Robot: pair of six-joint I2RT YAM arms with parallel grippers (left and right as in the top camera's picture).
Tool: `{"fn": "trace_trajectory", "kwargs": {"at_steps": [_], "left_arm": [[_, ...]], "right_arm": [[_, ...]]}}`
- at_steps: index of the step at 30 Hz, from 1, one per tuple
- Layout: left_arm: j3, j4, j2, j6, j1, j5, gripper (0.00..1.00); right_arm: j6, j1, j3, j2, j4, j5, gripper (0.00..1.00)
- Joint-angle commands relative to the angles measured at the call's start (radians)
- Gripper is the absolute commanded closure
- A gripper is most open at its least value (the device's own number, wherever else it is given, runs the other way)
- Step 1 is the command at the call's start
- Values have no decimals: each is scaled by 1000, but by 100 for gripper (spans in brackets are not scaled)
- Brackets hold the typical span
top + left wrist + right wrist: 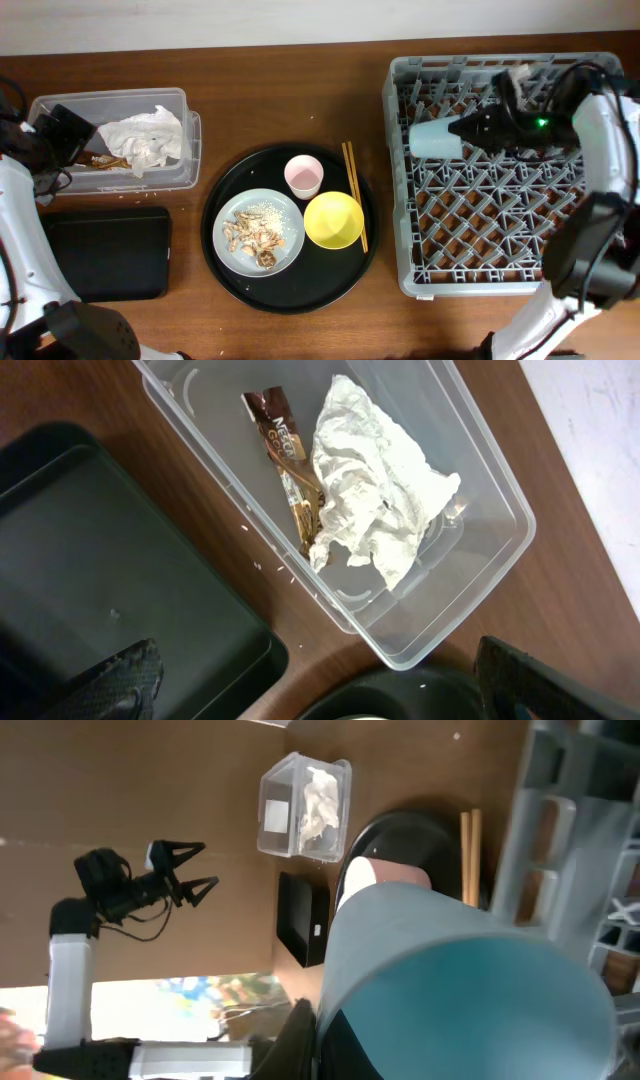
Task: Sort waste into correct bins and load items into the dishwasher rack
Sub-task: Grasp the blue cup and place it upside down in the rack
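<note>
My right gripper (462,130) is shut on the rim of the light-blue cup (430,139), holding it on its side over the far left part of the grey dishwasher rack (500,270). The cup fills the lower right part of the right wrist view (470,980). My left gripper (72,132) is open and empty above the left end of the clear tub (185,175). The tub holds the white napkin (375,490) and the brown wrapper (285,455). The pink cup (303,175), yellow bowl (333,220), chopsticks (354,190) and the plate (285,215) with food scraps (255,238) sit on the round black tray.
The flat black rectangular tray (105,252) lies in front of the tub, left of the round black tray (290,290). A few crumbs lie on the wooden table between tub and flat tray (265,565).
</note>
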Motion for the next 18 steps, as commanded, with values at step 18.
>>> {"fn": "trace_trajectory", "kwargs": {"at_steps": [18], "left_arm": [[6,1,-3,-5,7,-7,1]], "right_arm": [[-119,-92,-231,141,13,-17,91]]}}
